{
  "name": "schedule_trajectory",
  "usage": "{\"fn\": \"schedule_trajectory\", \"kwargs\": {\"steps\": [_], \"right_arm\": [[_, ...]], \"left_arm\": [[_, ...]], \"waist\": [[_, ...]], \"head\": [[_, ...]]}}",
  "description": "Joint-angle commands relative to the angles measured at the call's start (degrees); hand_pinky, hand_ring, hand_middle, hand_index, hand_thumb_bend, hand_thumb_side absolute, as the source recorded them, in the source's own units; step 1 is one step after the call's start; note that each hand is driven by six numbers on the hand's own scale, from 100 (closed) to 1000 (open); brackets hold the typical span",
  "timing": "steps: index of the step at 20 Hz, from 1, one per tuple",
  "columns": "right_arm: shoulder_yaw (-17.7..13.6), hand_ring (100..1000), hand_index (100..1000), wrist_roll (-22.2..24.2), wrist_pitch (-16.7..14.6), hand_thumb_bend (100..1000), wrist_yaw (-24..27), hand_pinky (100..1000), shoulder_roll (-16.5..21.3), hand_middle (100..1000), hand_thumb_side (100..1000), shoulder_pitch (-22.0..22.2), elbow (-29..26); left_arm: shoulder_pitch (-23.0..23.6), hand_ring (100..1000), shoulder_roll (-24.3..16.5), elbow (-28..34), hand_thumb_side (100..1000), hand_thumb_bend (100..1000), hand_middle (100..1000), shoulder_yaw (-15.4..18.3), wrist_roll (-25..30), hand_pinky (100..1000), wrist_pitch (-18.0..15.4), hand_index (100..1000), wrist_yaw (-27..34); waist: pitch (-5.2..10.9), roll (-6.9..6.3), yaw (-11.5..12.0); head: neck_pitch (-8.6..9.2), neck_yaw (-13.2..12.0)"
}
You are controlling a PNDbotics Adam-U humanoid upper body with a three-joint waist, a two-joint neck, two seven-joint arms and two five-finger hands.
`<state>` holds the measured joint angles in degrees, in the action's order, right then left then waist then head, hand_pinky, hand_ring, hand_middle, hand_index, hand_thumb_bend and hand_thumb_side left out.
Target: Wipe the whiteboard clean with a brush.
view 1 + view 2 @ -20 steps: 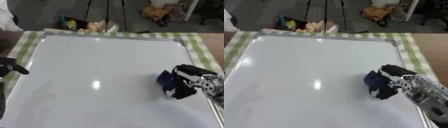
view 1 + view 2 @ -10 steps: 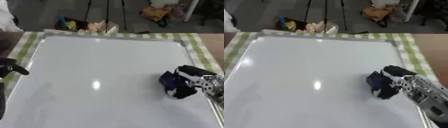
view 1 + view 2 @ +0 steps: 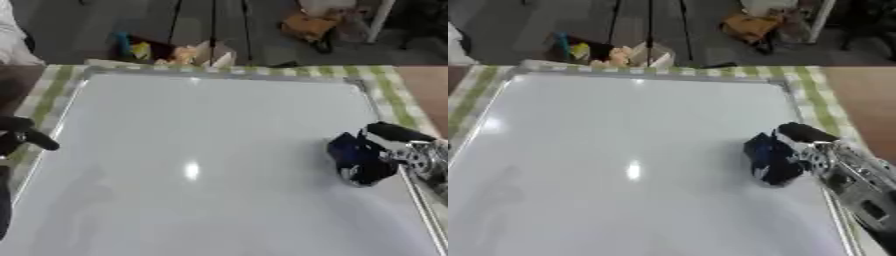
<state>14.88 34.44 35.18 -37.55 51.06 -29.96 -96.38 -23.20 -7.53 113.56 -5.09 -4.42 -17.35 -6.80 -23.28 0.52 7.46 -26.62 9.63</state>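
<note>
Wiping looks nearly done: whiteboard (image 3: 201, 150) shows no marks; right hand (image 3: 815, 152) grasps blue brush (image 3: 770, 159) at right edge, left hand (image 3: 22, 135) idle, fingers unclear

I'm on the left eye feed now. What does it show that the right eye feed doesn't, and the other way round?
Only the left eye view shows the left hand, dark at the whiteboard's left edge. Only the right eye view shows more of the right forearm running toward the lower right corner. Both show the whiteboard, with no marks visible, and the right hand curled round the dark blue brush near the board's right edge.
</note>
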Motion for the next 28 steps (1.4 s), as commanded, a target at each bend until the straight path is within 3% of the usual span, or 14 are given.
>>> {"fn": "schedule_trajectory", "kwargs": {"steps": [1, 9, 16, 28], "right_arm": [[-0.8, 414, 188, 6.0, 7.0, 100, 1.3, 244, 0.9, 434, 294, -0.4, 1.6], [-0.8, 412, 188, 4.4, 6.9, 100, 4.4, 242, 0.7, 429, 290, -0.5, 3.4], [1.1, 413, 189, 6.0, 4.6, 100, 5.0, 243, 1.1, 423, 282, 1.0, 0.0], [2.2, 406, 188, 6.6, 4.6, 100, 4.9, 235, 1.5, 412, 281, 2.8, -5.4]], "left_arm": [[-0.6, 913, -0.5, 1.0, 972, 100, 802, -0.4, 0.1, 458, 0.0, 621, -0.1], [-0.6, 913, -0.5, 1.0, 973, 100, 803, -0.4, 0.3, 458, 0.0, 621, -0.2], [-0.7, 914, -0.4, 1.0, 973, 100, 803, -0.4, 0.4, 459, -0.1, 621, -0.2], [-1.0, 913, -0.4, 1.0, 971, 100, 803, -0.5, 0.6, 460, -0.1, 622, -0.1]], "waist": [[1.04, -0.1, -0.1], [0.9, -0.09, -0.2], [0.81, 0.01, 0.0], [0.92, 0.16, 0.2]], "head": [[0.44, -0.2], [0.46, -0.3], [0.39, -0.2], [0.4, -0.3]]}}
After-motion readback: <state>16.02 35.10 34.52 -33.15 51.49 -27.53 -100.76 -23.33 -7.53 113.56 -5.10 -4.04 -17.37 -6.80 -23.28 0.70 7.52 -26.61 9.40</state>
